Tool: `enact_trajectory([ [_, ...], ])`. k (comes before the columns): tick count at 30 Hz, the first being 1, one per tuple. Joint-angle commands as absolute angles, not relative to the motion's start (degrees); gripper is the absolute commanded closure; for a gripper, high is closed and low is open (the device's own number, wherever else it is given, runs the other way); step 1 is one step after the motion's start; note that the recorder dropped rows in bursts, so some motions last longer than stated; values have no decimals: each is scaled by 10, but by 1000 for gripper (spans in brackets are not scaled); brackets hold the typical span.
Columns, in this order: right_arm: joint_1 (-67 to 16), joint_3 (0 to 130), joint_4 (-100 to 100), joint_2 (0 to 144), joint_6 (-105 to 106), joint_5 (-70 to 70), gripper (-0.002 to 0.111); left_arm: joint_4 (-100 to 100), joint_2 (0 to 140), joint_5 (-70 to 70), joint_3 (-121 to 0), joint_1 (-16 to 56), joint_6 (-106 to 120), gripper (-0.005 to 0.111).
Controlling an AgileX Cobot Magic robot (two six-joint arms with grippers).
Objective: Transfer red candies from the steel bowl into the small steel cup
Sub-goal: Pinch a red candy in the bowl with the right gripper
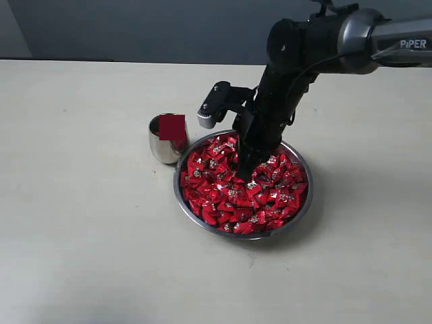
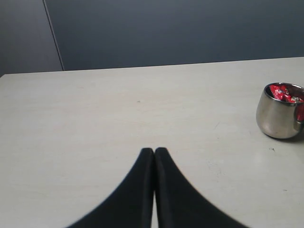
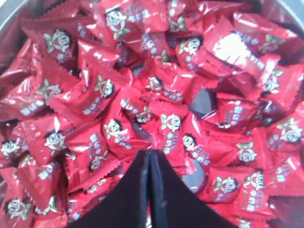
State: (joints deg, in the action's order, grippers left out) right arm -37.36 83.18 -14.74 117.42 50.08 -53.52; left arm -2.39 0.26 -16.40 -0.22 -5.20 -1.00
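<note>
The steel bowl (image 1: 177, 192) sits at the table's middle, heaped with red candies (image 1: 223, 196). My right gripper (image 1: 243, 174) points down into the heap, near its centre. In the right wrist view its fingers (image 3: 149, 152) are pressed together with the tips among the red candies (image 3: 118, 95), and I see no candy between them. The small steel cup (image 1: 160, 150) stands just left of the bowl, touching or nearly touching its rim. It holds a few red candies (image 2: 284, 94). My left gripper (image 2: 154, 149) is shut and empty over bare table, with the cup (image 2: 278, 118) off to one side.
The pale table (image 1: 81, 223) spreads wide to the left and front of the bowl. A dark wall runs behind the table's far edge. The right arm (image 1: 317, 40) reaches in from the upper right above the bowl's back rim.
</note>
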Motion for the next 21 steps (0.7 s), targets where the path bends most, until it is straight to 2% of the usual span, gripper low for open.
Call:
enact_trajectory([
  [1,-383,888,-133,1199,493,-576,109,-24,0,-163,0,-48,-11,106],
  [8,-385,952,-100,1251,493,-660,109,-24,0,-163,0,-48,-11,106],
  [17,-385,957,-109,1251,460,-665,109,-24,0,-163,0,-48,-11,106],
  [19,-385,957,-109,1251,452,-665,103,-24,0,-163,0,-48,-11,106],
  [21,-385,957,-109,1251,450,-665,90,-24,0,-163,0,-48,-11,106],
])
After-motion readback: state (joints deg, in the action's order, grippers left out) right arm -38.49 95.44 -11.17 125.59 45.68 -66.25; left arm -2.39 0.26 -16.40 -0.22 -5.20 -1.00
